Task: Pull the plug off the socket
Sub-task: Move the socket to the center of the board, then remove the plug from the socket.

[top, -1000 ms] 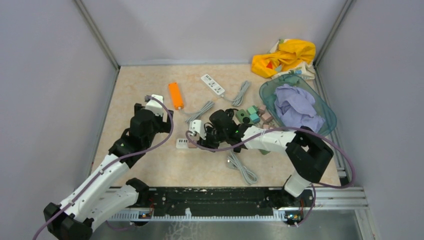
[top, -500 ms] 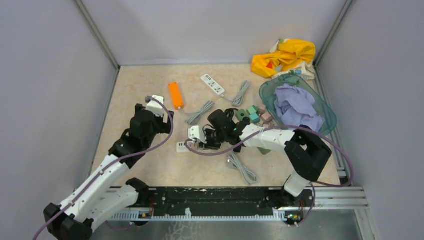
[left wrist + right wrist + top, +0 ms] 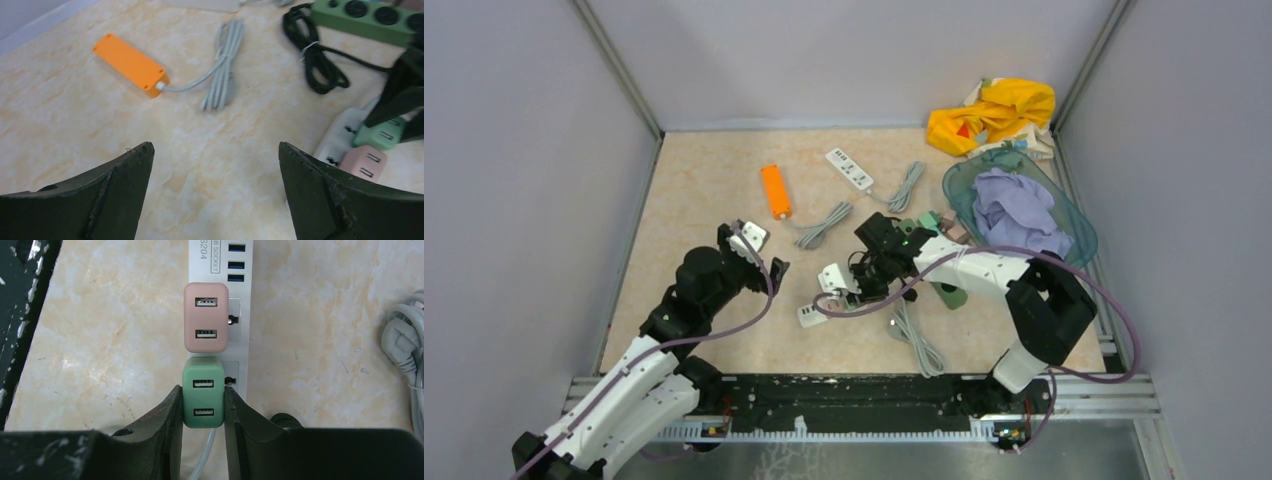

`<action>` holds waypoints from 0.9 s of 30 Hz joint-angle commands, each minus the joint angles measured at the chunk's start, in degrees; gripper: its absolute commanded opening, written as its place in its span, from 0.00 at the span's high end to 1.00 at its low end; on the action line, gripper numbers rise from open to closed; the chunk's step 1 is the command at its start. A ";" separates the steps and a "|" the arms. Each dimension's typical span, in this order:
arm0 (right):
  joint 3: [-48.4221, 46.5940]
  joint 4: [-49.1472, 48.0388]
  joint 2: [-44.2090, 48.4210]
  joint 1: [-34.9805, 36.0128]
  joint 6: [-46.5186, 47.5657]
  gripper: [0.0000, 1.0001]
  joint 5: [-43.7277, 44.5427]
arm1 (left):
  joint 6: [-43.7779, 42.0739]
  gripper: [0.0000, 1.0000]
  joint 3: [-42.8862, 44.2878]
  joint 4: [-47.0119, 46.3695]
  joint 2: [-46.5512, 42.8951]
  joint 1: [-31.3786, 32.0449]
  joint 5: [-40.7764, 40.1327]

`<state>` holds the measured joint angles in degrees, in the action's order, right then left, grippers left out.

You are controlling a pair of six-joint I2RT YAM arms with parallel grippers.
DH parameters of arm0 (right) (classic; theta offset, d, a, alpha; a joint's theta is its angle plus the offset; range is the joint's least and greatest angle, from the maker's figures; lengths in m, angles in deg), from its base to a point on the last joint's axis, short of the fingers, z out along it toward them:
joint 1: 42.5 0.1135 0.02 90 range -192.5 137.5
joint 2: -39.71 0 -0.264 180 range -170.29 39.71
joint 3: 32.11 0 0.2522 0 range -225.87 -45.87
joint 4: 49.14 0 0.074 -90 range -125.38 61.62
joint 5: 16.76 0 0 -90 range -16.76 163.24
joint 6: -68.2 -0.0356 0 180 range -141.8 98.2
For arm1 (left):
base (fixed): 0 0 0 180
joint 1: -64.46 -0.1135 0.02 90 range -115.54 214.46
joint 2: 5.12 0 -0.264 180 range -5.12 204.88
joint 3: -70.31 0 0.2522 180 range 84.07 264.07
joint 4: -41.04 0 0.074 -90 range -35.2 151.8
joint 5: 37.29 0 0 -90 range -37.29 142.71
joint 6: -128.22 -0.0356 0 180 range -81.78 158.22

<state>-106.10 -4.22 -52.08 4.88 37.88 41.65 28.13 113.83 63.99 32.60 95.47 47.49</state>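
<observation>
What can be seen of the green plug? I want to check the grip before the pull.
The green plug is a rounded block, matte plastic by its look, with two USB ports on its face. It sits in the white power strip, right beside the pink plug. The right gripper is shut on its two sides.

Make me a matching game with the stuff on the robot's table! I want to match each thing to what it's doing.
Things:
1. green plug
2. pink plug
3. orange power strip
4. left end effector

What it's doing:
A. open, holding nothing
B. gripped by the right end effector
C. lying on its own, away from both plugs, grey cord bundled beside it
D. sitting on the white power strip, not gripped

Pairs: 1-B, 2-D, 3-C, 4-A
</observation>
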 commanded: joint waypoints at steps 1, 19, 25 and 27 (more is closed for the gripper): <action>2.24 6.85 3.69 -0.69 7.79 1.00 -1.34 | 0.39 0.02 -0.92 -7.73 -2.80 -0.30 17.34; 5.66 14.80 7.83 -7.60 24.45 1.00 -4.77 | 15.01 0.15 -21.84 -37.68 -3.78 13.96 22.98; 5.39 15.25 7.36 -7.65 24.49 1.00 -4.77 | 9.00 0.15 -29.01 -47.56 -0.86 23.02 17.74; 5.44 15.25 7.50 -7.61 24.50 1.00 -5.03 | 7.70 0.14 -30.15 -49.39 0.02 24.63 16.89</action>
<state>-101.33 7.75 -45.74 -2.81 60.72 37.56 40.20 85.92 23.27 31.20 117.15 68.30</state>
